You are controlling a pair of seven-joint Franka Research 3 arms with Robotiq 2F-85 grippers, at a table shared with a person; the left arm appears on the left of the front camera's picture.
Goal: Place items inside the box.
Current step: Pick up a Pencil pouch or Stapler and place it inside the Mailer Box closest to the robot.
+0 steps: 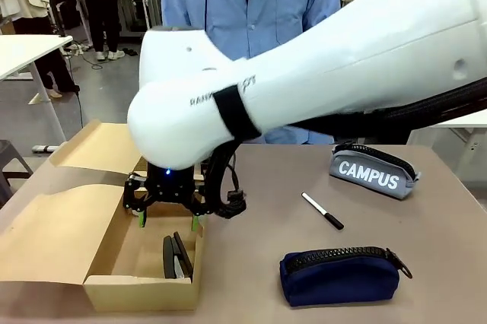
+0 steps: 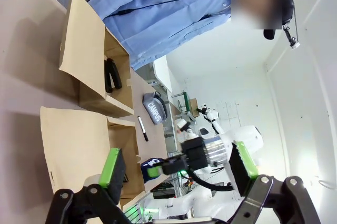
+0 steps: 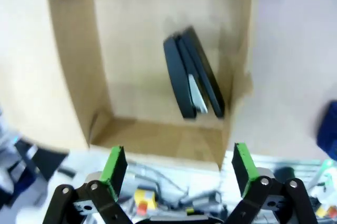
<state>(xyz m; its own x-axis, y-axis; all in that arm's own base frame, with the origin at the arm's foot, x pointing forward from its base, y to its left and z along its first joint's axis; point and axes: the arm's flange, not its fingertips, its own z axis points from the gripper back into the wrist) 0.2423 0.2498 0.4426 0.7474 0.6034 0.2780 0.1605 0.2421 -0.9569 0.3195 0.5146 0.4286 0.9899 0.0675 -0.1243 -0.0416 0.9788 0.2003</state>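
Across a brown counter (image 1: 259, 187), with a person in a blue shirt (image 1: 251, 4) at its far side, the robot's big white right arm (image 1: 342, 58) reaches from the right to the near left. There an open cardboard box (image 1: 137, 290) sits with its flaps spread. The right hand (image 1: 168, 221) hangs just above the box, fingers wide apart and empty. The left hand (image 2: 178, 165) is likewise spread wide and holds nothing. Well right of the box lie a navy zip pouch (image 1: 340, 277), near, and a grey CAMPUS pouch (image 1: 373, 173), farther off. A black stapler (image 1: 176, 257) lies inside the box. A black marker pen (image 1: 323, 211) lies on the counter between box and grey pouch. The stapler looks delivered. The next move likely calls for lifting clear of the box walls and crossing right to another item.
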